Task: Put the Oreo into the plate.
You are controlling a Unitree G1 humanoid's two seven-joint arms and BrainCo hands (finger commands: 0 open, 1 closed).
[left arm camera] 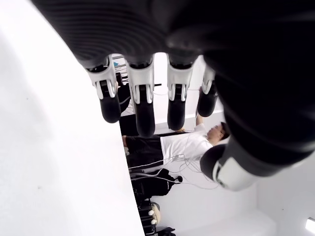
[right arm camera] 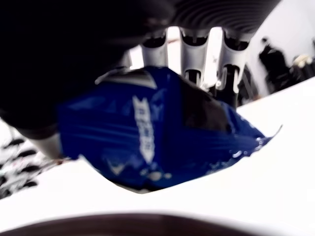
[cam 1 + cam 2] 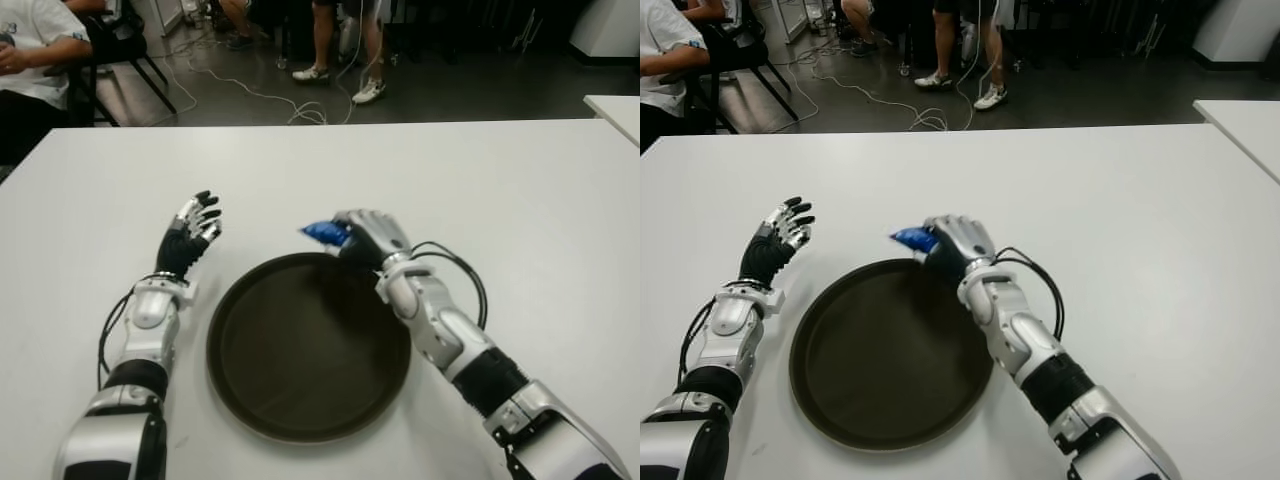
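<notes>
Right hand (image 3: 362, 238) gripping the blue Oreo pack (image 2: 157, 137) at the far rim of the brown plate (image 3: 308, 400).
White lettering is showing on the wrapper but cannot be read. The left hand (image 3: 193, 235) is hovering left of the plate, fingers spread and holding nothing. People are sitting and standing beyond the white table (image 3: 520, 190), with cables trailing on the floor.

Glossy blue plastic film, crinkled and catching the light, wraps the Oreo (image 2: 162, 137) clamped in my right hand (image 3: 362, 240), whose silver metal-look shells meet matt black ribbed rubber at the palm. At 6 o'clock from it sits the plate (image 3: 262, 395), dark brown with a dull satin sheen. My left hand (image 3: 192, 232), at the plate's 10 o'clock, shows the same finish over the smooth, matt white table (image 3: 520, 190).
</notes>
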